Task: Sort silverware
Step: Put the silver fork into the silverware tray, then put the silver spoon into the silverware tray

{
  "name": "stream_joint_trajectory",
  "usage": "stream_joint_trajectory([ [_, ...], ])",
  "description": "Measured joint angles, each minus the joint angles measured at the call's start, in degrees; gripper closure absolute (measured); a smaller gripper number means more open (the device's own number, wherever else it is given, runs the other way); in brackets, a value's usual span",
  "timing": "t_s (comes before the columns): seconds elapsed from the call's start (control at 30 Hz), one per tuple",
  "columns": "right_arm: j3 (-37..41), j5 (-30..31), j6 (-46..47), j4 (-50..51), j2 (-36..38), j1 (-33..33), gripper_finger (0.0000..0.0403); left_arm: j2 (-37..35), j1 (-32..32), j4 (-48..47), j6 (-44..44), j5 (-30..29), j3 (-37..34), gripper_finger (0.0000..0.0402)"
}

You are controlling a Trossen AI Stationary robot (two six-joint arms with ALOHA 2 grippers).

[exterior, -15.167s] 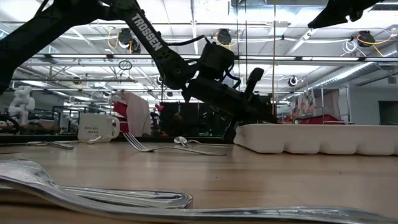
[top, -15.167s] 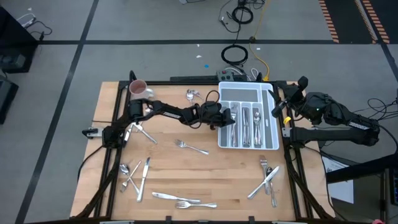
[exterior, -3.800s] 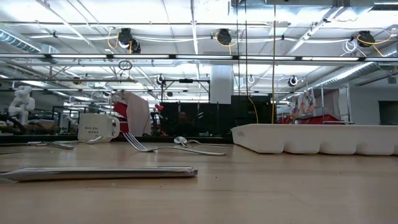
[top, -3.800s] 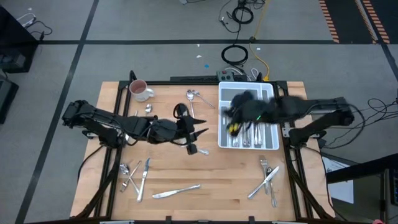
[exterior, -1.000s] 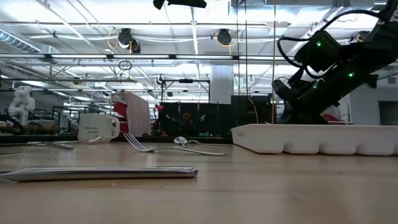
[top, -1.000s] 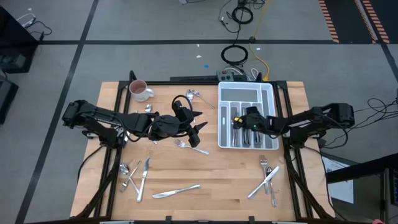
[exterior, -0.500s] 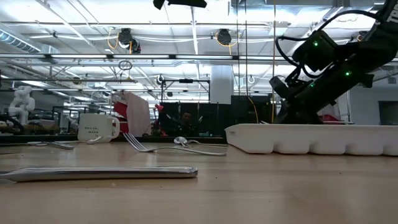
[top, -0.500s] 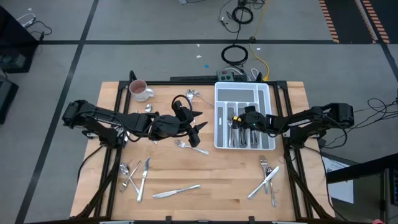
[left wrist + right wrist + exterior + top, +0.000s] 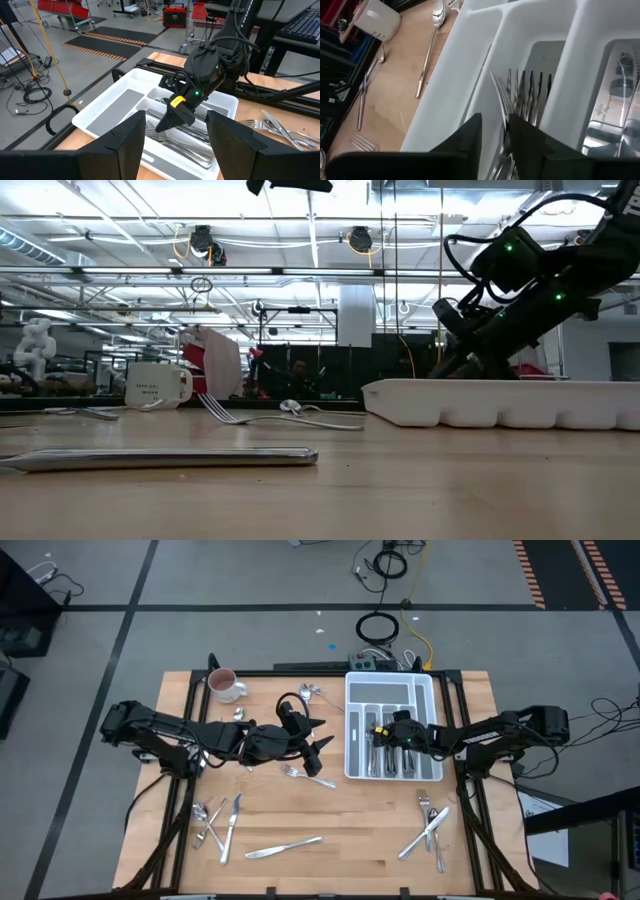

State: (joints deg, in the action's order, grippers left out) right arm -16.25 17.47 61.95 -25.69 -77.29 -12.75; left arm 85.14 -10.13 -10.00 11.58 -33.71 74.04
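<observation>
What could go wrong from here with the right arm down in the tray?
Right gripper sits low in the tray with a fork between its jaws; lifting could snag it or the forks beside. The tray could slide if dragged. The left gripper hangs close to the tray's edge, so the arms could clash.

Fork handles (image 9: 506, 150) – hidden behind right claw (image 9: 495, 131).

Two grippers: left gripper (image 9: 318, 740), right gripper (image 9: 380, 733). One white tray (image 9: 390, 690) under the right gripper, its stacked pieces uncountable. One mug (image 9: 222, 684). One fork (image 9: 305, 776) just beside the left gripper. One lone knife (image 9: 285, 845) well apart from both.
</observation>
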Motion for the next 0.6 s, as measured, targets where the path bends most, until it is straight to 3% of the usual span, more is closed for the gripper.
stream_joint_trajectory([
  [0.33, 0.20, -0.74, -1.63, -5.88, 1.61, -0.04, 0.0293, 0.00, 0.00, -0.02, 0.69, 0.02, 0.00, 0.0185],
  [0.6, -0.85, -2.90, -10.08, 3.29, 8.21, -0.02, 0.0299, 0.00, 0.00, -1.92, 1.67, 0.04, 0.00, 0.0185],
])
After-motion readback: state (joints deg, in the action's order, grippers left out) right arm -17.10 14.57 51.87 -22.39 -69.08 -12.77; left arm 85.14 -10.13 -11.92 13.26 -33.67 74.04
